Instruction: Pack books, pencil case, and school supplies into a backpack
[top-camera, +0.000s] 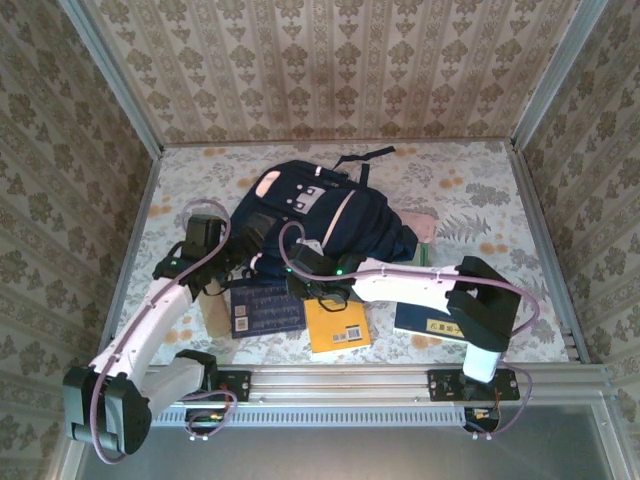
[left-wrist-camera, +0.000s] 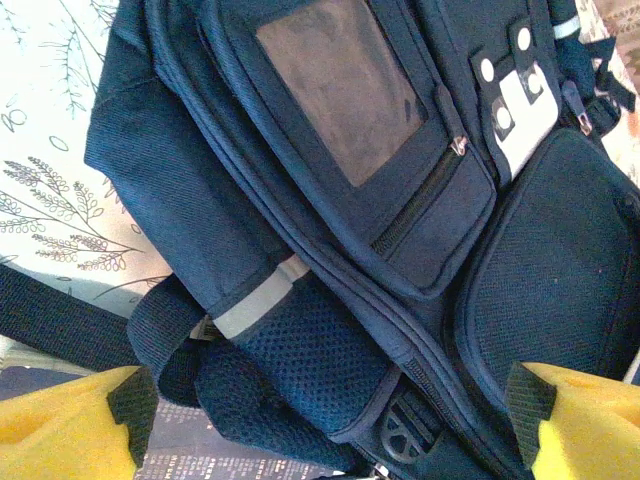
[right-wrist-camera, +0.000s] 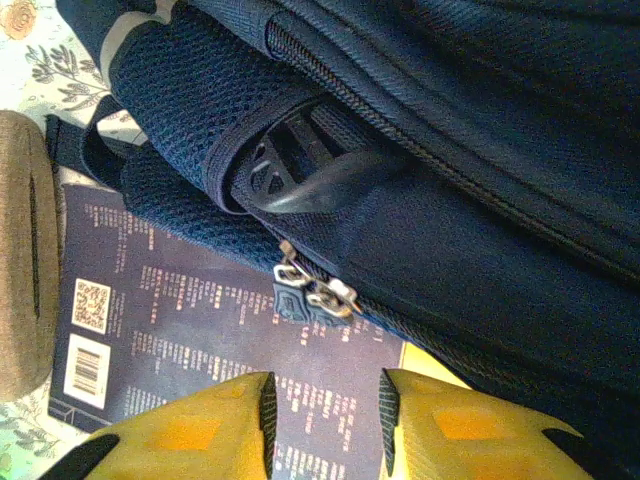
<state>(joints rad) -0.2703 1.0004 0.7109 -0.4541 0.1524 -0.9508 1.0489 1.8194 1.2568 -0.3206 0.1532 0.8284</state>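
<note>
The navy backpack (top-camera: 320, 212) lies in the middle of the table with its zip shut. In front of it lie the dark blue book with text rows (top-camera: 265, 308), the orange-yellow book (top-camera: 337, 325) and the navy book with a yellow label (top-camera: 435, 322). The pink pencil case (top-camera: 426, 228) peeks out at the backpack's right side. My left gripper (left-wrist-camera: 330, 420) is open wide over the backpack's (left-wrist-camera: 380, 200) mesh side pocket. My right gripper (right-wrist-camera: 322, 410) is open just short of the two zipper pulls (right-wrist-camera: 310, 290), above the dark blue book (right-wrist-camera: 180, 320). The black book is hidden.
A tan block (top-camera: 213, 315) lies left of the dark blue book, and it is the brown block (right-wrist-camera: 25, 250) in the right wrist view. A backpack strap (top-camera: 365, 157) trails toward the back wall. Patterned walls close in the table on three sides.
</note>
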